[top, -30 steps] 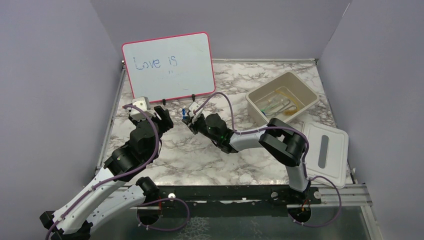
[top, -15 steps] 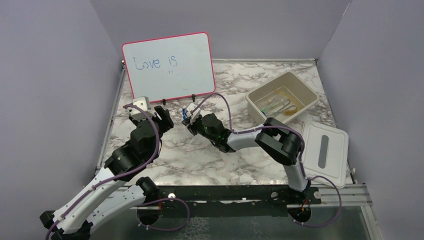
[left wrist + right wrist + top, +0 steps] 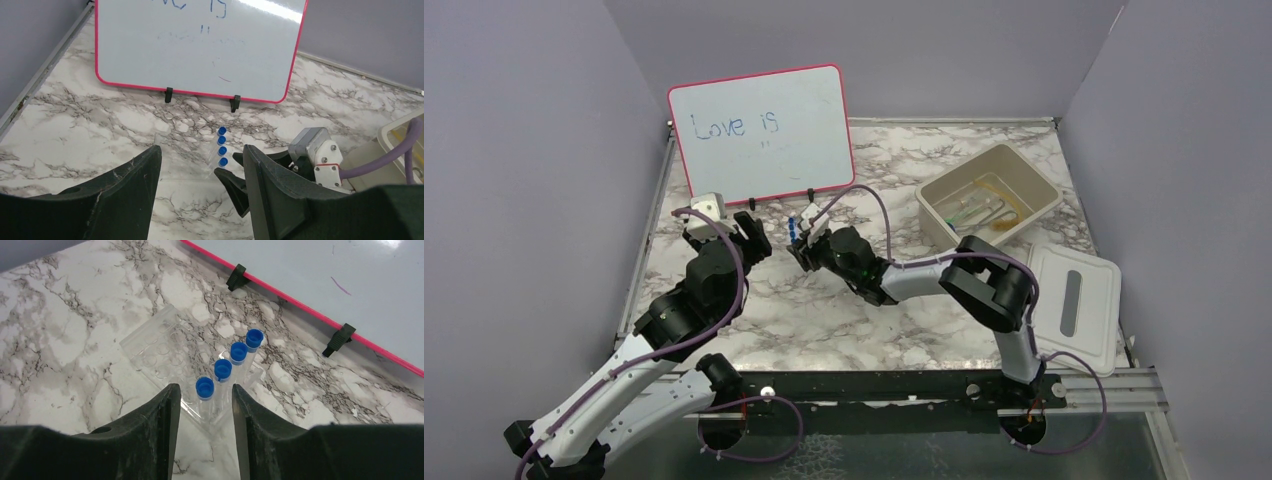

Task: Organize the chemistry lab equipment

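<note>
Four blue-capped tubes (image 3: 222, 369) stand in a clear rack (image 3: 155, 347) just in front of the whiteboard (image 3: 764, 125), far-centre on the marble table (image 3: 944, 165), the right gripper (image 3: 203, 395) straddling the nearest tube, whether clamped I cannot tell, the left gripper (image 3: 201, 150) gaping wide to its left.

Four clear tubes with blue caps (image 3: 222, 370) stand upright in a row along one edge of a clear plastic rack (image 3: 160, 347) on the marble tabletop; amber hose (image 3: 1012, 214) and green-tipped stick (image 3: 962, 212) lie in the beige tub (image 3: 934, 190).

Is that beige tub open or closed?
Open: the tub's inside is visible, and its lid lies flat beside it.
</note>
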Tool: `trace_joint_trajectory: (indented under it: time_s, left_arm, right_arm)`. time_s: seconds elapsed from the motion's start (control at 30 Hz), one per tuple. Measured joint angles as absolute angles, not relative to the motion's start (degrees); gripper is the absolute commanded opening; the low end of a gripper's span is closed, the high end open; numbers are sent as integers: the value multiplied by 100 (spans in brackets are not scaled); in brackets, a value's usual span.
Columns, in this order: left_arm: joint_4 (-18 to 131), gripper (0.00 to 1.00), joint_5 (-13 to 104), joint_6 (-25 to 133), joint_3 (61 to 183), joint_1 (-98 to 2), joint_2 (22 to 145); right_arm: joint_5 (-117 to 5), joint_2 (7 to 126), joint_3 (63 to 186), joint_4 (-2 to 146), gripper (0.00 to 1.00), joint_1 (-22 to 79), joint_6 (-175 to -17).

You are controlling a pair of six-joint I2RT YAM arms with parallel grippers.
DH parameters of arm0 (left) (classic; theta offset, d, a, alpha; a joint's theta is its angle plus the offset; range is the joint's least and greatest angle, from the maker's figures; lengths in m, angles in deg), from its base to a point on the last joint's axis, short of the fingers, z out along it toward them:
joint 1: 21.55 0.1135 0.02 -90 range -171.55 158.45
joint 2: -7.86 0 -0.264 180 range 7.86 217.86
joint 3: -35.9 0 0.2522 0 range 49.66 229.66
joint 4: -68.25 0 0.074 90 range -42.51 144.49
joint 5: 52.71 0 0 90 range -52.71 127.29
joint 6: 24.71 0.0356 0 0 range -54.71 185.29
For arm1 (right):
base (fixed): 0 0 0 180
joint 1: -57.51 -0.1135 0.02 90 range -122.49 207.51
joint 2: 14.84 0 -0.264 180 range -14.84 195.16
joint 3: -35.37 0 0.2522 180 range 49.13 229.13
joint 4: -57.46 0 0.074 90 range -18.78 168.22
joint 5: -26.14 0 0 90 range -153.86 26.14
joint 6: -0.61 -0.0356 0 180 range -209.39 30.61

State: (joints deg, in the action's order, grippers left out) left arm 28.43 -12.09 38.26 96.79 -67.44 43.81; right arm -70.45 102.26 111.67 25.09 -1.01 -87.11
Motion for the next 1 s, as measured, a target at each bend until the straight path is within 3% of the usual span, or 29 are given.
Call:
trace_joint_trajectory:
  time_s: [0.2, 0.4, 0.57, 1.0]
  left_arm:
    - [2838, 69, -1205, 3826, 9679, -6744, 4387]
    - [2814, 85, -1050, 3835, 9679, -6744, 4346]
    - [2794, 98, -536, 3887, 9679, -6744, 4324]
    - [3212, 99, 2063, 4069, 9273, -6744, 4853]
  right_arm:
    - [-7154, 9487, 10759, 2719, 52, -101, -9091]
    - [-7781, 8294, 10623, 3541, 52, -103, -9659]
    - [-8678, 7448, 10909, 5281, 52, 74, -10400]
    - [-9921, 4572, 10850, 9792, 55, 2504, -12593]
